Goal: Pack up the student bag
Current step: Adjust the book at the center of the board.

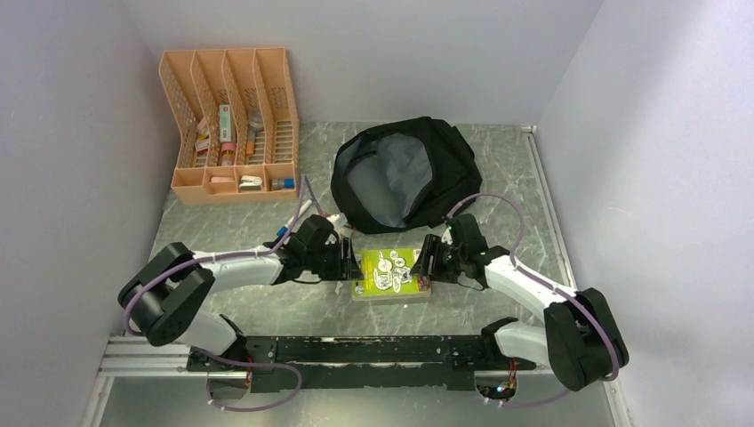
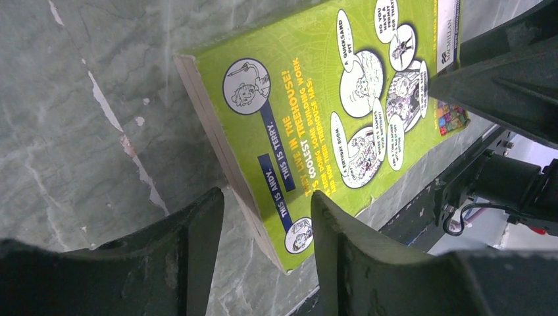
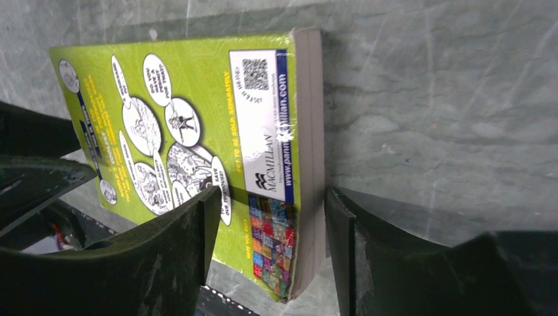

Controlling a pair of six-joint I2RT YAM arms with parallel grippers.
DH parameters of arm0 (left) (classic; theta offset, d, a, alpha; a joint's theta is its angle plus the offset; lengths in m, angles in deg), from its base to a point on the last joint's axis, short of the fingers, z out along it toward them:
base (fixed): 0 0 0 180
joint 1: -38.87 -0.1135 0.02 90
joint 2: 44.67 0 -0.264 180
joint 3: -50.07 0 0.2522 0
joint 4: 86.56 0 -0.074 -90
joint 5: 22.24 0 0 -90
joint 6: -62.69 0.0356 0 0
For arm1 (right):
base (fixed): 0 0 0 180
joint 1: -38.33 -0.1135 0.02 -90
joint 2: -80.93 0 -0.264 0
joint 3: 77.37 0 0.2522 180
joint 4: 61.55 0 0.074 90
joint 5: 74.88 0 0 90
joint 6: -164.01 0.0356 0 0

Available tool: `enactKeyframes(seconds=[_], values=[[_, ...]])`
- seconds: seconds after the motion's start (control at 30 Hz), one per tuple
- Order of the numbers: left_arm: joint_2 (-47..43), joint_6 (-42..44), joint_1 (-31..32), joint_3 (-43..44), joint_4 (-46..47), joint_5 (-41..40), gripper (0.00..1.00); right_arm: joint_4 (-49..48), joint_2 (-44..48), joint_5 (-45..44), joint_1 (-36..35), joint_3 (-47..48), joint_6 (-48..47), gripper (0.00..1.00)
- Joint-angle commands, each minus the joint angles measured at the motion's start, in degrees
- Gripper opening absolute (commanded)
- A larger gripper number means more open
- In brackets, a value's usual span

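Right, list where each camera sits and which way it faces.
Top external: above and behind, looking down on book, student bag, organiser; left arm and right arm show.
Left wrist: on the left arm, facing the book's left end; left pincer shows.
Right wrist: on the right arm, facing the book's right end; right pincer shows.
Shared: both wrist views show the book's cover.

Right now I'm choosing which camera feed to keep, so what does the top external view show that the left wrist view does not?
Only top external: the large black soft fabric backpack, lying open with its grey lining showing, and the orange mesh desk organiser.
Only left wrist: readable cover lettering on the lime-green paperback book, and its page edge between the fingers of the left gripper.
Both: that book on the grey marbled table, with the right gripper at its other end.
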State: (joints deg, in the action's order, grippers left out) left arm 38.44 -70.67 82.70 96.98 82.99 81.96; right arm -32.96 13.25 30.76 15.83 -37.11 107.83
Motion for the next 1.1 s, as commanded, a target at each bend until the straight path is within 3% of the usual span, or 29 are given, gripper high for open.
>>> enactKeyframes(seconds=[0.0, 0.17, 0.37, 0.6, 0.87, 1.07], values=[[2.4, 1.4, 0.6, 1.2, 3.6, 2.9, 0.55, -0.8, -0.9, 4.9, -1.8, -1.4, 0.3, 0.6], [7.1, 5.2, 0.7, 7.0, 2.9, 3.3, 0.53, -1.9, -0.7, 5.6, -6.9, -1.9, 3.8, 0.55], [14.9, 12.8, 0.2, 19.7, -5.2, 0.5, 0.55, -3.6, 0.6, 4.2, -14.5, -3.2, 9.8, 0.55], [20.0, 14.5, -5.8, 29.5, -15.4, -7.3, 0.68, -1.2, 1.3, 0.9, -22.4, -1.5, 12.2, 0.61], [8.0, 13.8, -10.4, 25.4, -20.9, -11.4, 0.86, 15.6, 8.4, -23.3, -22.4, 8.6, 7.6, 0.71], [-1.7, 6.9, -10.0, 14.8, -16.9, -5.7, 0.87, 12.0, 3.0, -26.2, -20.8, 12.4, -0.4, 0.75]])
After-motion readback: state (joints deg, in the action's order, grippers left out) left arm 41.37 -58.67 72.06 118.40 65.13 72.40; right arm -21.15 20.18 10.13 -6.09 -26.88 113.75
